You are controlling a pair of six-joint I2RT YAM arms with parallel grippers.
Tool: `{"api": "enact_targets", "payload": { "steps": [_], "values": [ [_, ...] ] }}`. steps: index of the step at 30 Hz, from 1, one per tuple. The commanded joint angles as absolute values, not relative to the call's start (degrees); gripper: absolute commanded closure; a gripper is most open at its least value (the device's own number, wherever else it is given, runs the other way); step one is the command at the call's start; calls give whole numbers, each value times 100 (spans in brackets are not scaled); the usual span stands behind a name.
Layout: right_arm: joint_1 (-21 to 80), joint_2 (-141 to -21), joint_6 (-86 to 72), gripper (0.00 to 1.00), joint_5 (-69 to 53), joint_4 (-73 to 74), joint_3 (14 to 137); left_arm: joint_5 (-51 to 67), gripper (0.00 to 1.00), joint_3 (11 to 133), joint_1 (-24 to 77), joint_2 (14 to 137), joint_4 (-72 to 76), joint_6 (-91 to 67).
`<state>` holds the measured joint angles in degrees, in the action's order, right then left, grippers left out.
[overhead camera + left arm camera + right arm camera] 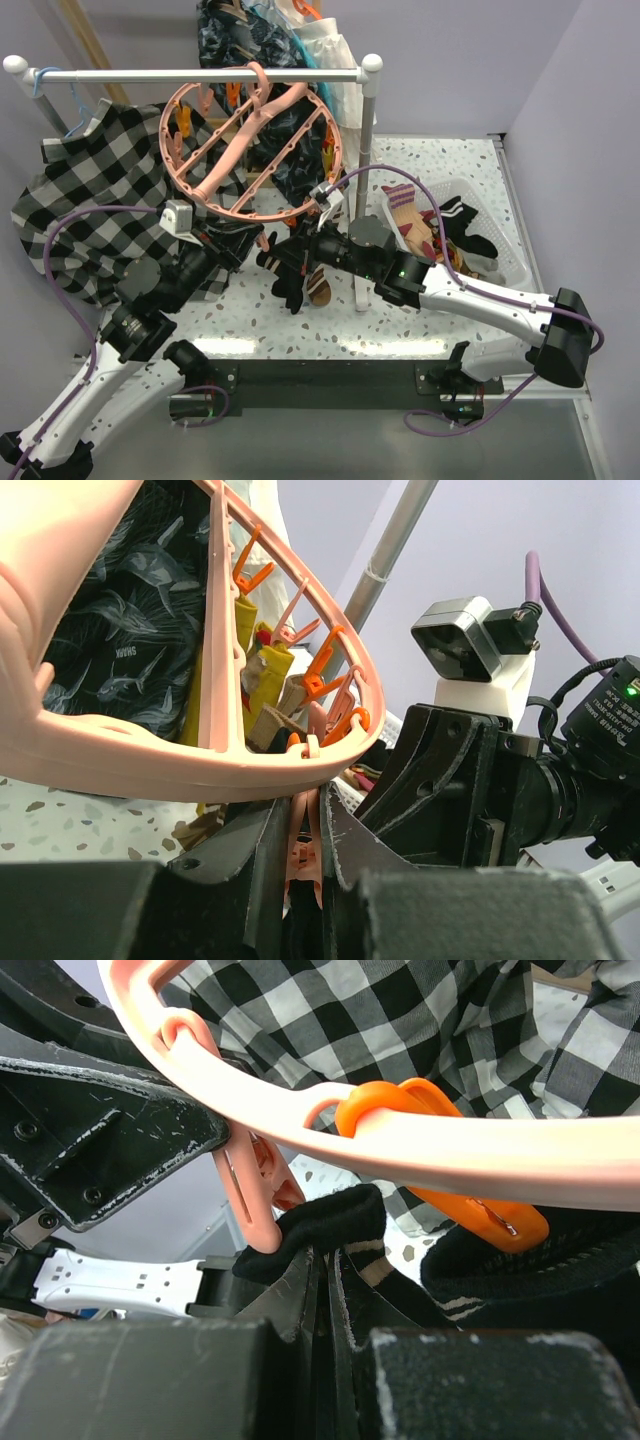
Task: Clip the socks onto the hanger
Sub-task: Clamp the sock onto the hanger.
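- Right wrist camera is giving me the deciding view. The right gripper [322, 1260] is clamping the cuff of a small soft black sock [325, 1218], with its jaws pressed narrow on the fabric.
- That cuff is bulging up out of the fingertips and touching the lower end of a slim pink plastic clip [250, 1185]. The clip is dangling from the rim of the large round salmon-pink plastic drying hanger [480, 1150].
- From the right gripper, the pink clip is sitting just up and to the left. Its long axis is running down from the rim, with the mouth pointing at the cuff. I cannot tell whether the fabric is inside the mouth or only against it.
- The cuff is lying across the clip's axis. In the top view the black sock [290, 285] is hanging below both grippers, long axis roughly vertical, toe pointing down at the speckled tabletop [250, 312].
- Left wrist camera is showing the left gripper [303, 825] closed narrow on what I am taking to be the same pink clip [303, 858], just under the hanger's rim [150, 760]. Whether that squeeze is spreading the mouth is hidden from me.
- Both arms are meeting at this clip. The left is holding it and the right is carrying the sock.
- I am judging that the coming move is a short push of the cuff up and left along the clip's axis.
- A bright orange plastic clip [470, 1205] is hanging just right of the cuff and could snag it.
- More socks are lying in the white plastic basket [510, 258], well apart on the right.
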<state>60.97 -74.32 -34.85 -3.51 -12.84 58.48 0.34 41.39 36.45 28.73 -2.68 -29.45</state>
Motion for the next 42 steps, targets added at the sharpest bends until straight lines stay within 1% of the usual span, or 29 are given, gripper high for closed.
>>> {"api": "enact_targets", "payload": {
  "steps": [1,14,18,29,42],
  "values": [
    [6117,-7409,-3533,100,-237,-1397,6100,70,100,4201,3647,2856,-88,-3015],
    [6117,-7260,-3656,100,-325,-1582,6029,18,100,4113,3647,2813,-123,-2971],
    [6117,-7225,-3814,100,-369,-1652,5916,-158,100,4078,3639,2769,-123,-2962],
    [6108,-7014,-3999,100,-141,-1556,5845,-185,100,4052,3647,2733,-132,-2935],
    [6108,-7224,-4465,100,-27,-1924,5757,-27,100,4061,3647,2769,141,-3146]
  ]
}}
